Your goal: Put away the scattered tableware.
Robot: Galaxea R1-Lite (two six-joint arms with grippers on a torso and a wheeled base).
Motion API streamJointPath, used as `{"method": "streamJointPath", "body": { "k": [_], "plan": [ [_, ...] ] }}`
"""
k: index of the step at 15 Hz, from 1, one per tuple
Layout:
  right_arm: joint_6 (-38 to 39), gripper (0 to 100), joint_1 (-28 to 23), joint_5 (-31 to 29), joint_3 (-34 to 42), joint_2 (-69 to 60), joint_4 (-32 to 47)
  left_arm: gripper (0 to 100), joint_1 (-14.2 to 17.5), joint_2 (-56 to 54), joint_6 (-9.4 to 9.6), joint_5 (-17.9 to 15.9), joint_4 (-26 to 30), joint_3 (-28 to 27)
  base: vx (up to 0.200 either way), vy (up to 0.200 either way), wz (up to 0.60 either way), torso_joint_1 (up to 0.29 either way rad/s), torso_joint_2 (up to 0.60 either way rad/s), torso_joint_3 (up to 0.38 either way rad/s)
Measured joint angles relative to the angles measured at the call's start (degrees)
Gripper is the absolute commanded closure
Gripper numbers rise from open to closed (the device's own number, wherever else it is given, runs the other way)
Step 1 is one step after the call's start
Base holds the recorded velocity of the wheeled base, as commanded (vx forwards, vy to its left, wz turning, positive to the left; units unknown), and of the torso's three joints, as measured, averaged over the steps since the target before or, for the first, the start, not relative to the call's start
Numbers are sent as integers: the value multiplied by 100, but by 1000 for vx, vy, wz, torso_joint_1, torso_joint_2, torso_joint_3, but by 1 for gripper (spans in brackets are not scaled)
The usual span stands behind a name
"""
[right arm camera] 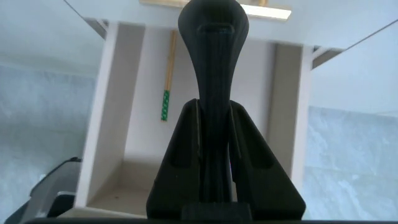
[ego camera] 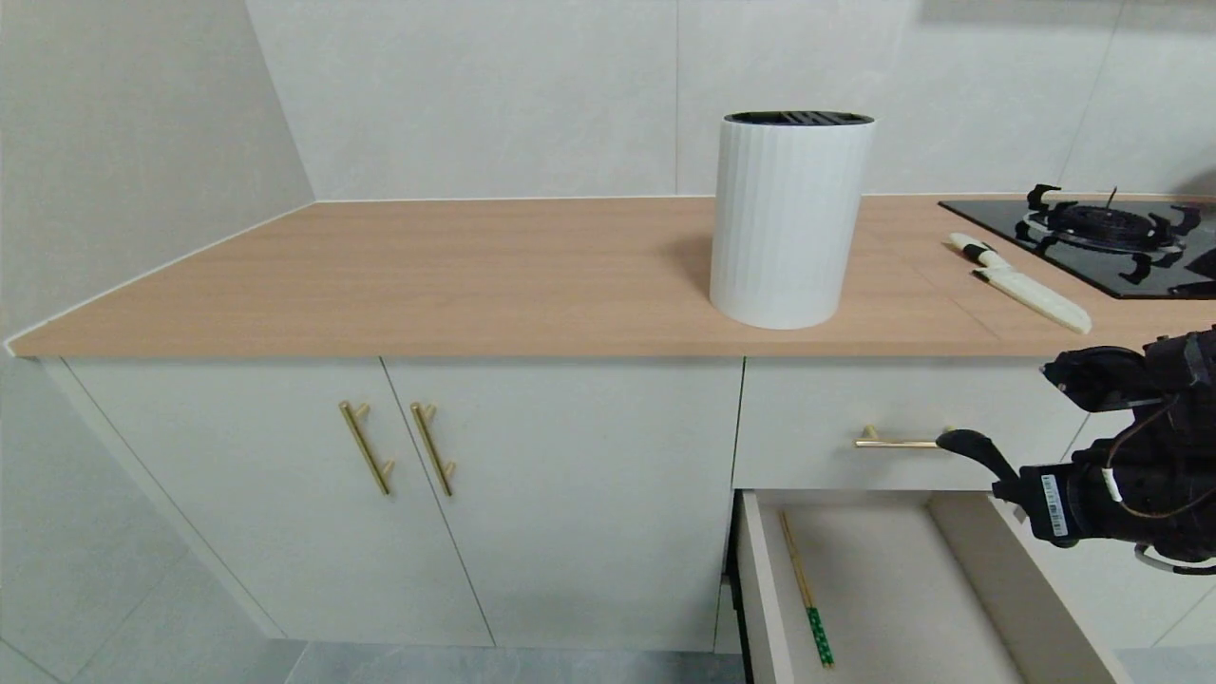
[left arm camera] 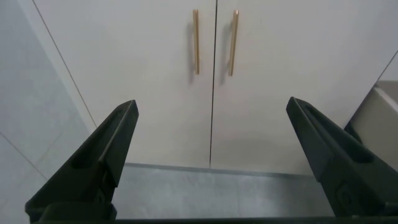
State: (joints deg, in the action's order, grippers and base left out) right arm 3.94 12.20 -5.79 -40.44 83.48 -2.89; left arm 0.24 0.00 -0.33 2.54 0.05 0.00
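Note:
A white-handled knife (ego camera: 1021, 285) lies on the wooden countertop (ego camera: 475, 275) at the right, beside the stove. A pair of chopsticks (ego camera: 806, 589) with green ends lies along the left side of the open lower drawer (ego camera: 757, 579). My right gripper (ego camera: 950, 440) holds a black spoon over that drawer, its tip just by the gold handle (ego camera: 898, 442) of the closed drawer above. The right wrist view shows the gripper (right arm camera: 213, 25) over the chopsticks (right arm camera: 168, 74) and the drawer (right arm camera: 102, 112). My left gripper (left arm camera: 210, 109) is open and empty, low in front of the cabinet doors.
A tall white ribbed knife block (ego camera: 790, 220) stands on the counter near its front edge. A black gas stove (ego camera: 1107, 233) sits at the far right. Two cabinet doors with gold handles (ego camera: 366, 446) (left arm camera: 195, 40) are shut at the left. Tiled walls bound the counter.

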Motion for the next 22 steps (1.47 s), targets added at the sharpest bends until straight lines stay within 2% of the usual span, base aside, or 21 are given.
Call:
{"method": "streamJointPath", "body": {
  "k": [8,14,18,20,22],
  "plan": [
    [0,100,0,10,20,273,-4,0,0,-2,1,0,0,0,0,0,0,-54,369,311],
    [0,100,0,10,26,502,-1,0,0,0,1,0,0,0,0,0,0,0,13,8],
    [18,100,0,11,-16,1101,-50,0,0,0,1,0,-2,0,0,0,0,0,0,0],
    [30,100,-11,7,-46,1591,-222,0,0,0,0,0,-2,0,0,0,0,0,0,0],
    [152,100,-30,0,-62,2175,-718,0,-2,0,1,0,-2,0,0,0,0,0,0,0]
  ]
}}
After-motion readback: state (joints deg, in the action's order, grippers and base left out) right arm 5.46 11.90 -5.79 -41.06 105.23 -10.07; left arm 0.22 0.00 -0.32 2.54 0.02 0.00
